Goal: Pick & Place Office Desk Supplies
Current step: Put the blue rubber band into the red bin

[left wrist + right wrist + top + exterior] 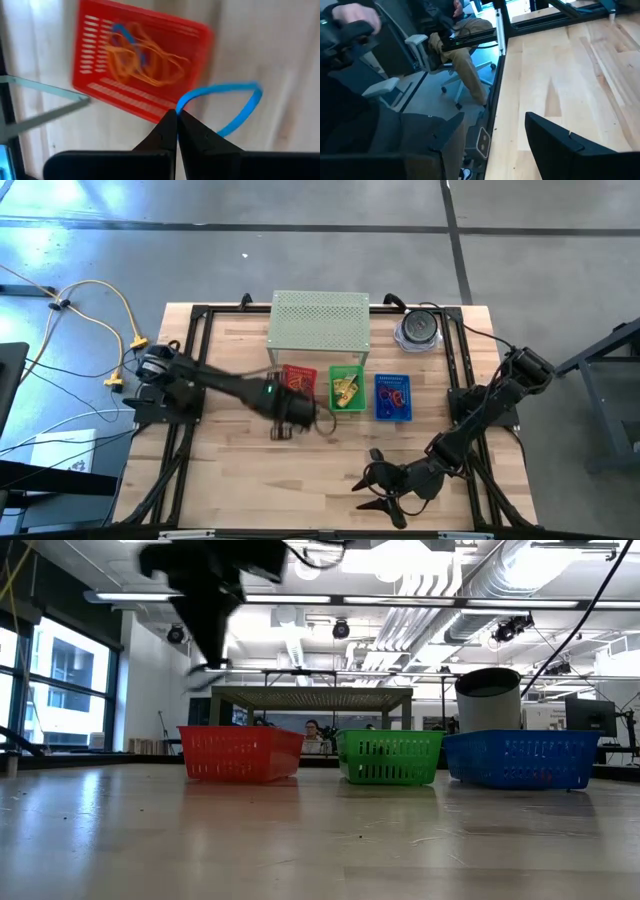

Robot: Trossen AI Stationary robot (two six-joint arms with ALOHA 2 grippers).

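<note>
Above the red basket's (140, 70) near edge, the left claw (176, 116) is clamped together on a blue rubber band (225, 107), whose loop stretches sideways over bare wooden surface (300, 480) beside the basket. Near the front edge, the right claw (385, 488) waits with fingers apart, holding nothing.

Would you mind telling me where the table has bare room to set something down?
The widest bare patch is the front strip of the table, between the three baskets and the near edge, left of the right gripper. The back is crowded: red basket, green basket, blue basket, mesh shelf. The left gripper holds a blue rubber band by the red basket.
</note>
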